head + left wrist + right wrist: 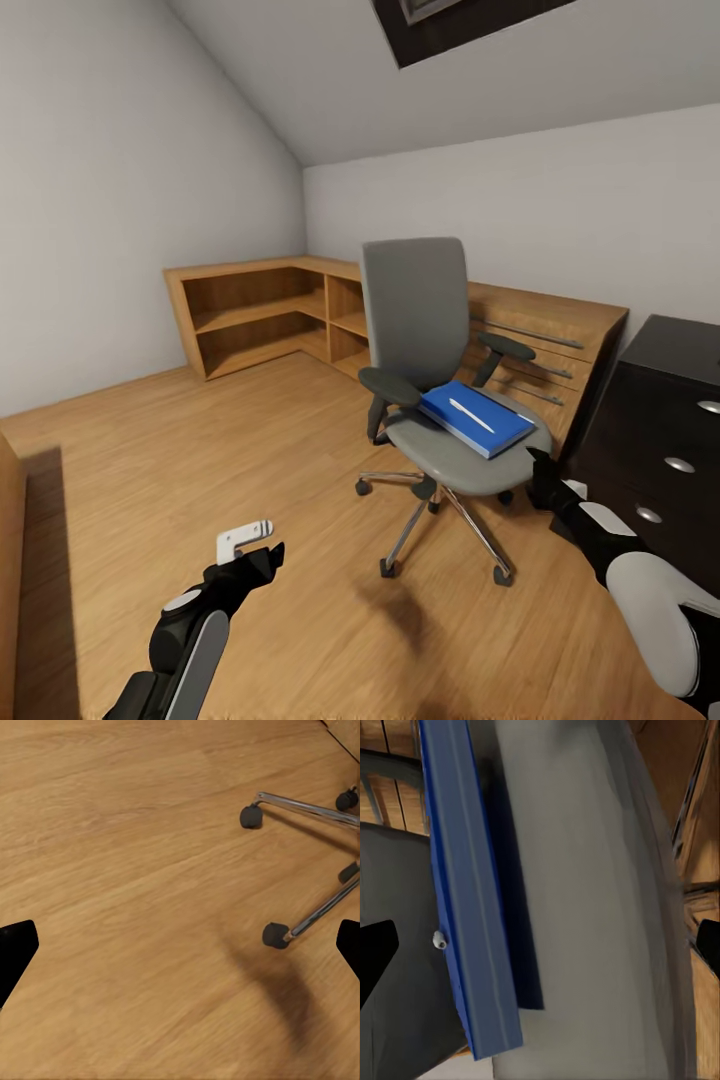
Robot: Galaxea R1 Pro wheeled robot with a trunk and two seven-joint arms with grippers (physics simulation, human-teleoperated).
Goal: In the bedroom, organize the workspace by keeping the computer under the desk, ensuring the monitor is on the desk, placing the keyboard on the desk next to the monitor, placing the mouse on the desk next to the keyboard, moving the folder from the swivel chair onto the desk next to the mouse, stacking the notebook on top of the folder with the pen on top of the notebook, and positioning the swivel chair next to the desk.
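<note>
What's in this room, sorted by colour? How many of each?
Blue: 1, the folder
White: 1, the pen lying on top of the folder
Grey: 1, the swivel chair
Light wood: 2, the corner shelf unit and the drawer chest
Dark: 1, the knobbed drawer unit
Total: 6

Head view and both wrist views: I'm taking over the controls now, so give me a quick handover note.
Left gripper: open, empty, over the wood floor.
Right gripper: open, empty, at the seat edge of the grey swivel chair.
Flat bright blue folder lies on the seat, the thin white pen on it.
Done: nothing apparent.
Left: move folder and pen to the desk.
</note>
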